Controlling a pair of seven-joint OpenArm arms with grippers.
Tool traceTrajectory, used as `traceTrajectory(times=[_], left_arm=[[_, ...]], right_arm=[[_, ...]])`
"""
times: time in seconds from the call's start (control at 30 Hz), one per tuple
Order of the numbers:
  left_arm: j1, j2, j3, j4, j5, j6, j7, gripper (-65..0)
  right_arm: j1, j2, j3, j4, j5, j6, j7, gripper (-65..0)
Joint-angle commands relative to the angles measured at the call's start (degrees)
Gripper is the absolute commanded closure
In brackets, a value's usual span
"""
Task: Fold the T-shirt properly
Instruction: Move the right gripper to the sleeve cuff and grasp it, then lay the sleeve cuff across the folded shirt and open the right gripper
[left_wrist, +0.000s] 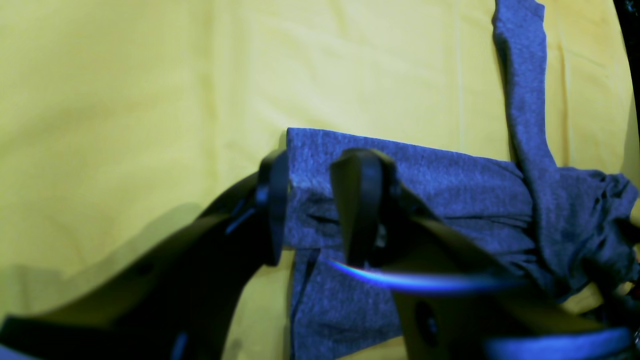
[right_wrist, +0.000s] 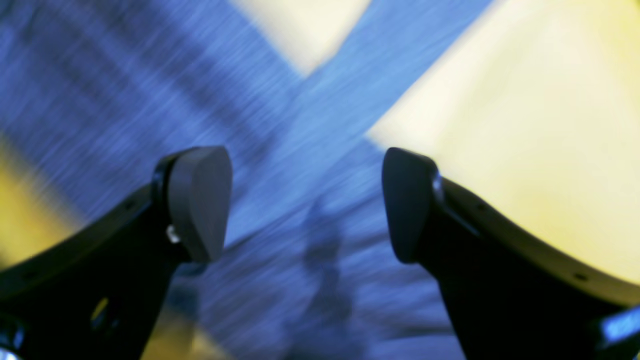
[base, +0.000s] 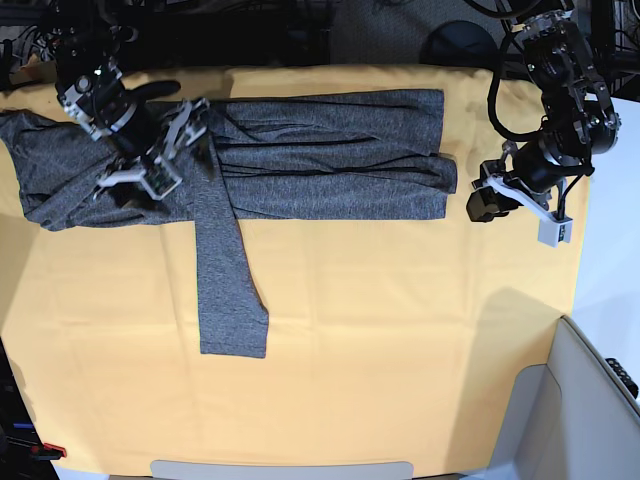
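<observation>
- Lying flat along the 12 o'clock side of the yellow cloth (base: 400, 330), the T-shirt (base: 320, 150) is a long grey band running from 9 o'clock toward 3 o'clock in the base view.
- One sleeve (base: 228, 290) comes off the band's left part and points to 6 o'clock, ending well short of the cloth's near edge.
- At the 9 o'clock end the shirt spreads wider and reaches the cloth's edge.
- Right gripper (base: 150, 160) hangs over the shirt where the sleeve meets the body. In its own wrist view the right gripper (right_wrist: 305, 200) has its jaws spread wide with nothing between them. Blurred grey knit (right_wrist: 125, 75) fills the area below, with cloth (right_wrist: 525, 125) at 2 o'clock.
- Left gripper (base: 490, 200) sits at the band's 3 o'clock end, just beside the folded edge.
- In the left wrist view the left gripper (left_wrist: 317, 165) has its jaws partly apart. One finger (left_wrist: 272, 200) is at the shirt's squared edge and the other (left_wrist: 360, 200) is in front of the fabric (left_wrist: 425, 170).
- The fabric looks flat and not pinched, though the dark fingers hide whether they touch it.
- A sleeve (left_wrist: 525, 100) in that view runs up toward 1 o'clock over the cloth (left_wrist: 150, 75).
</observation>
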Motion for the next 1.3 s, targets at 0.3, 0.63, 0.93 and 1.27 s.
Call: traceTrajectory(times=[0.3,0.63,0.93,1.27], left_arm=[[-0.55,-0.54,-0.08,0.92,-0.87,-0.06,-0.59,-18.4],[-0.55,-0.28,-0.08,0.92,-0.78,-0.06,-0.59,-18.4],[-0.64,-0.19,-0.08,0.92,-0.78,-0.06,-0.59,-18.4],[-0.90,-0.19,-0.08,0.13,-0.78,-0.06,-0.59,-18.4]], right_arm=[[33.22,-25.86,22.78,-17.11,-0.10,-0.59,-26.32,-42.1],[46.49,-28.15,30.61,-47.44,0.16,-12.11,-14.71,-42.1],[50.27,-28.32,30.52,-63.35,0.16,-12.19,-6.28,-42.1],[50.45,-31.05,30.08,-65.02,0.16,-12.19,-5.22,-42.0]])
